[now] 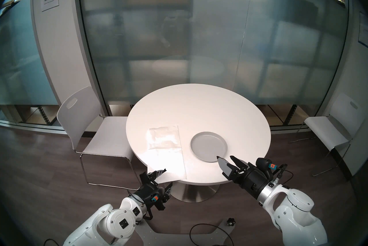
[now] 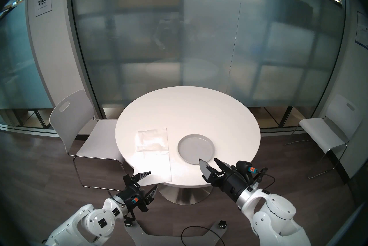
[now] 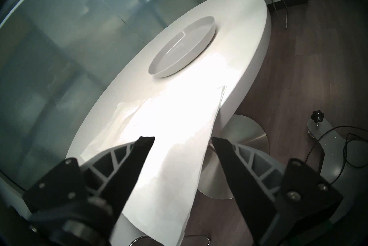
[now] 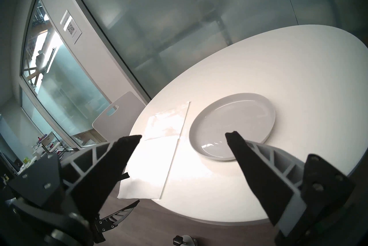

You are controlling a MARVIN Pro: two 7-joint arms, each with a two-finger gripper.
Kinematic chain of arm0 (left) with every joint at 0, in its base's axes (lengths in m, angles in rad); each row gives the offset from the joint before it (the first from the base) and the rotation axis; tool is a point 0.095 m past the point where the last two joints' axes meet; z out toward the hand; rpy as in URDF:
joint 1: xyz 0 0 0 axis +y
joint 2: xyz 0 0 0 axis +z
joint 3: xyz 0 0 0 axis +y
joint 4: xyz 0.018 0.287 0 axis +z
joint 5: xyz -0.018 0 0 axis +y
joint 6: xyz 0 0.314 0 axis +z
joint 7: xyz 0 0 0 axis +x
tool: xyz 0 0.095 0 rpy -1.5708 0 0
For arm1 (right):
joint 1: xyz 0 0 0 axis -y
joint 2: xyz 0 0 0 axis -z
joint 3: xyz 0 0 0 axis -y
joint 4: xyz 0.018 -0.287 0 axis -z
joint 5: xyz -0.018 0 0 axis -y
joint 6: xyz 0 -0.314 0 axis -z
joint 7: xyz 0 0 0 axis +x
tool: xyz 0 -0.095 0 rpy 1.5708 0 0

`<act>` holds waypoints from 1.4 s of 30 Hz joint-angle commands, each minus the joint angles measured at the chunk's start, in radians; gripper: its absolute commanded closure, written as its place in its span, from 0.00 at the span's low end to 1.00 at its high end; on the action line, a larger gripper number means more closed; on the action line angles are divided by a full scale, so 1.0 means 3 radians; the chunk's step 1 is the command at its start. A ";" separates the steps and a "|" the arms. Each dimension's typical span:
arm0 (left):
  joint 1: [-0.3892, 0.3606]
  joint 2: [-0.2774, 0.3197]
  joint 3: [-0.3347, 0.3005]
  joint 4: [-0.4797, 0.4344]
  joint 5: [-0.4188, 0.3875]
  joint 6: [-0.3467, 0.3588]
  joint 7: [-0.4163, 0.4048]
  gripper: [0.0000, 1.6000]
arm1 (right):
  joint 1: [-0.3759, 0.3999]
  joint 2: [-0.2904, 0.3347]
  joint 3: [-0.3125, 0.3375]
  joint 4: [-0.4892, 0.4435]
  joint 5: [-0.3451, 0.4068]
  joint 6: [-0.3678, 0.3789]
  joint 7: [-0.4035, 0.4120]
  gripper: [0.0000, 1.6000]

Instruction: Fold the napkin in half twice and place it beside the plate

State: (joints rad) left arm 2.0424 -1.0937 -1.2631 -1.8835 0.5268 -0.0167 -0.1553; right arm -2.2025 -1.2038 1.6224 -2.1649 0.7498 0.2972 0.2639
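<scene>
Head stereo left view: napkin (image 1: 166, 155) lay flat on round white table (image 1: 199, 104), left of plate (image 1: 208, 147), near end overhanging table's near edge. Far part showed crinkled second layer. My left gripper (image 1: 166, 180) stood with jaws apart at overhanging edge, one finger above sheet, other below; nothing clamped. My right gripper (image 1: 225, 158) hovered over plate's near rim, jaws wide apart, holding nothing. Plate sat just beside napkin, not touching.
</scene>
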 commanded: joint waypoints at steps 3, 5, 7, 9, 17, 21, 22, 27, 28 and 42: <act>-0.0053 0.0009 0.0000 0.0023 0.0039 -0.0095 0.0064 0.20 | 0.0084 -0.0017 -0.0031 -0.0042 0.0009 0.0019 -0.0017 0.00; -0.0067 0.0015 0.0005 0.0034 0.0051 -0.0104 0.0064 0.21 | 0.0095 -0.0020 -0.0039 -0.0041 0.0010 0.0026 -0.0023 0.00; -0.0079 0.0016 0.0006 0.0044 0.0051 -0.0103 0.0061 0.24 | 0.0107 -0.0049 -0.0033 -0.0033 0.0071 0.0044 -0.0017 0.00; -0.0092 0.0016 0.0004 0.0059 0.0053 -0.0111 0.0066 0.27 | 0.0112 -0.0047 -0.0036 -0.0036 0.0071 0.0047 -0.0019 0.00; -0.0124 0.0032 0.0031 0.0118 0.0132 -0.0171 0.0113 0.31 | 0.0129 -0.0078 -0.0017 -0.0069 0.0129 0.0098 -0.0030 0.00; -0.0125 0.0032 0.0032 0.0124 0.0138 -0.0183 0.0122 0.51 | 0.0139 -0.0081 -0.0018 -0.0071 0.0127 0.0115 -0.0036 0.00; -0.0123 0.0032 0.0031 0.0124 0.0138 -0.0185 0.0126 0.53 | 0.0142 -0.0082 -0.0018 -0.0070 0.0128 0.0120 -0.0037 0.00; -0.0090 0.0035 0.0009 0.0092 0.0105 -0.0204 0.0135 0.55 | 0.0157 -0.0087 -0.0025 -0.0061 0.0124 0.0134 -0.0038 0.00; -0.0081 0.0035 0.0004 0.0080 0.0100 -0.0202 0.0138 0.57 | 0.0160 -0.0089 -0.0027 -0.0058 0.0123 0.0135 -0.0038 0.00; -0.0020 0.0064 -0.0022 -0.0021 0.0064 -0.0193 0.0129 1.00 | 0.0195 -0.0100 -0.0058 -0.0030 0.0114 0.0133 -0.0041 0.00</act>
State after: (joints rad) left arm 2.0288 -1.0785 -1.2648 -1.8533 0.5491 -0.0696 -0.1200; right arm -2.1593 -1.2302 1.6091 -2.1585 0.7841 0.3423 0.2502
